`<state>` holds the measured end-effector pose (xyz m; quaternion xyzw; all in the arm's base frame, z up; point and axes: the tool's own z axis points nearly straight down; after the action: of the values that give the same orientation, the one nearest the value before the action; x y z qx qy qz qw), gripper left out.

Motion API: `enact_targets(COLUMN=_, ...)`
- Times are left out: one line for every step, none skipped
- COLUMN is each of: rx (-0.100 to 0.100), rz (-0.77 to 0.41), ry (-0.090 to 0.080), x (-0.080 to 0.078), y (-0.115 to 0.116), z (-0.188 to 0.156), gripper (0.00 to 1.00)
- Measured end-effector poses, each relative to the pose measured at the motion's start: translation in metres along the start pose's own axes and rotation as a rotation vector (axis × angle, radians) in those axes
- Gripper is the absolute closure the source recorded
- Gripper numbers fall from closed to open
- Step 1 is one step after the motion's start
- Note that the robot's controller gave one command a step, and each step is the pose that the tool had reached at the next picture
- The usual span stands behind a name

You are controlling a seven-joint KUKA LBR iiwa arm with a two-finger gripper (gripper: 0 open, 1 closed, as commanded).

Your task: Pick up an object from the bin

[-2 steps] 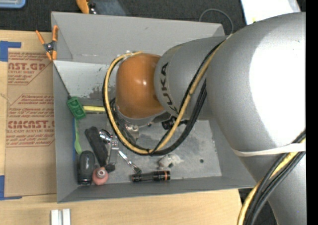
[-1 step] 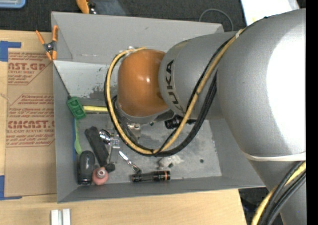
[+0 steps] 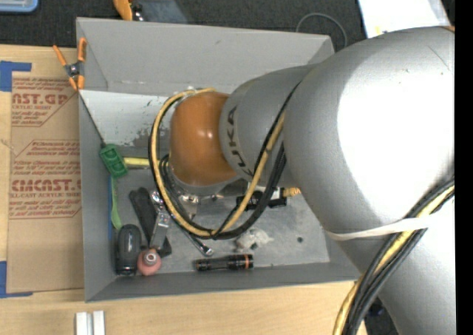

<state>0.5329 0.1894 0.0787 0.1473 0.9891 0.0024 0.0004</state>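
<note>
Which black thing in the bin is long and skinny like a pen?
The black stick lying flat along the bin's lower wall. The black lump in the lower-left corner is fat and rounded, and the black piece above it is wider.

bin [image 3: 94, 252] grey | arm [image 3: 369, 126] silver | wrist cover [image 3: 196, 137] orange (cables [image 3: 255, 193] yellow and black) | block [image 3: 113, 160] green | oval thing [image 3: 127, 247] black | round knob [image 3: 150, 260] pink | pen [image 3: 224, 262] black, red-brown band

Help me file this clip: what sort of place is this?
Probably a robotics lab's bin-picking cell: a silver KUKA arm with an orange wrist cover reaches into a grey metal bin holding small loose things, such as a green plastic block and a black pen-like stick.
</note>
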Motion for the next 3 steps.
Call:
enact_targets(rx=-0.009, rz=0.031, ry=-0.006, x=0.000, y=0.001, z=0.029, gripper=1.00)
enact_targets(rx=-0.010, rz=0.038, ry=-0.008, x=0.000, y=0.000, z=0.027, gripper=1.00)
enact_targets(rx=-0.012, rz=0.036, ry=-0.011, x=-0.001, y=0.001, z=0.015, gripper=1.00)
